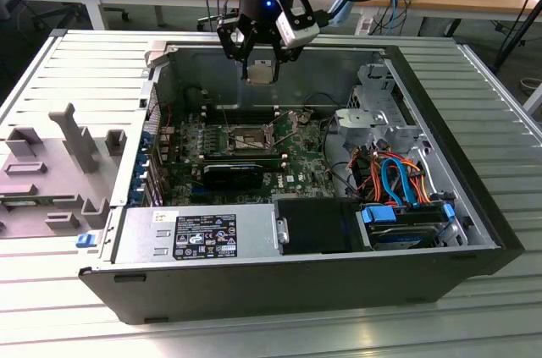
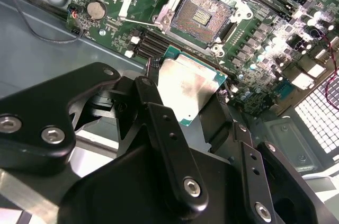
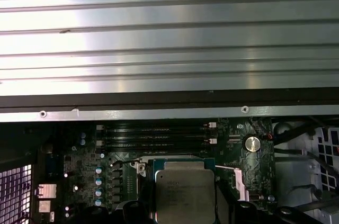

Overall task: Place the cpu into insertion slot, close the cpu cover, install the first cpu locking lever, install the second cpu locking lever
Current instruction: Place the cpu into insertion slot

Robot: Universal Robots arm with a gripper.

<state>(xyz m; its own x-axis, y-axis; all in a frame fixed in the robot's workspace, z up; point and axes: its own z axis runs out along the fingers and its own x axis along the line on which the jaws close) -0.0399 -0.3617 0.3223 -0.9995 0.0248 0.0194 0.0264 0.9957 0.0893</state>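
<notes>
silvery cpu (image 2: 188,90), one, in tool (image 1: 262,63), one slot (image 2: 204,15)

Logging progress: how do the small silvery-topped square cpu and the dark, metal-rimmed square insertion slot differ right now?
The cpu has a plain silvery top; the insertion slot shows a dark pin field. The cpu hangs clamped in the gripper, off the board; the insertion slot sits empty on the green circuit board. Both are square.

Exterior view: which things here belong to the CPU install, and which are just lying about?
In the job: gripper, shut on the cpu; insertion slot, uncovered.
Just lying about: power supply; drive cables; memory slots; grey fixture at the exterior view's left.
</notes>
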